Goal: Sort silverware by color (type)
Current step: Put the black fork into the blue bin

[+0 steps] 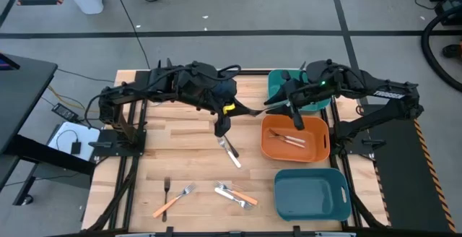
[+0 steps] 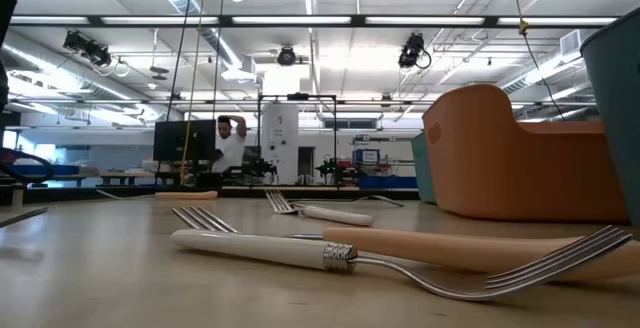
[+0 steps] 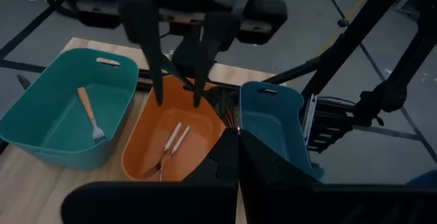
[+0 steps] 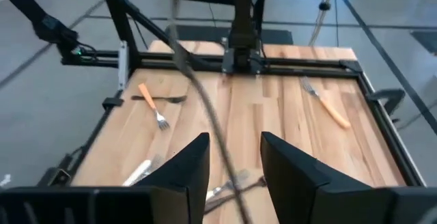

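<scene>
While right pincer (image 1: 291,112) hangs open over orange bin (image 1: 317,149), empty.

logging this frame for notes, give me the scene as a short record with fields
left gripper: over table centre, fingers pointing toward right gripper
right gripper: above orange bin, open
orange bin: holds white-handled forks
far teal bin: one orange-handled fork
near teal bin: no forks visible
loose white-handled fork: below left gripper
front edge: orange, white and dark forks
</scene>
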